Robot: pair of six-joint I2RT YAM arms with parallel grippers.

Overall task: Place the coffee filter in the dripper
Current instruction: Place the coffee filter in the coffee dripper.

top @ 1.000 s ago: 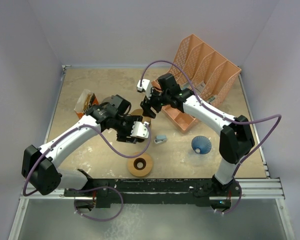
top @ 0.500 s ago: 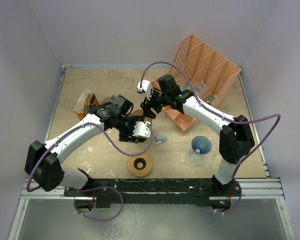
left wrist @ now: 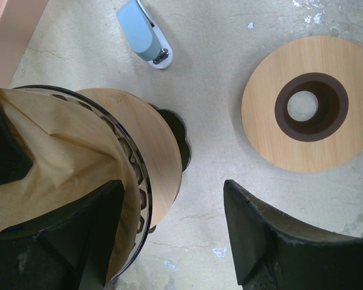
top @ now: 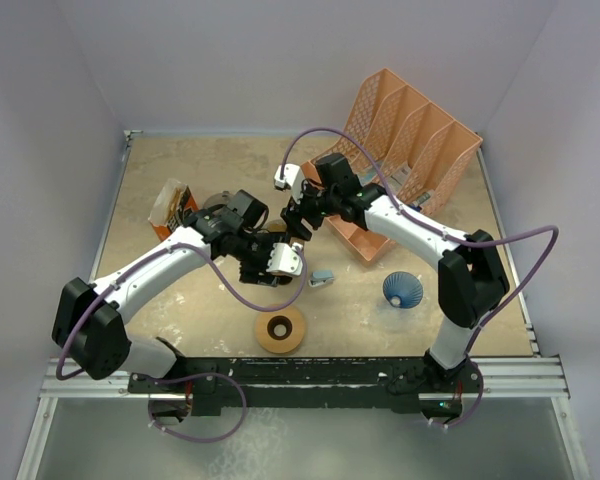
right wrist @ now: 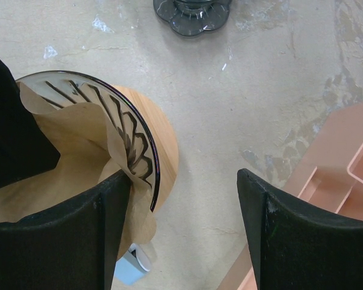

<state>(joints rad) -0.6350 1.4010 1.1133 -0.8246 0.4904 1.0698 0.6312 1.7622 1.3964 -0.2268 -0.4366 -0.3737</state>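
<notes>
Left tool and right tool (both open) hover over filter in dripper.

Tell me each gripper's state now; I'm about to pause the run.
Left gripper: open, one finger over the filter.
Right gripper: open, one finger over the filter.

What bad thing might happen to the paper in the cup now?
The paper filter is wrinkled and folds over the rim of the dripper, so it may sit crooked or spring out. The left claw and right claw hang open close around the dripper; a bump might tip it.
</notes>
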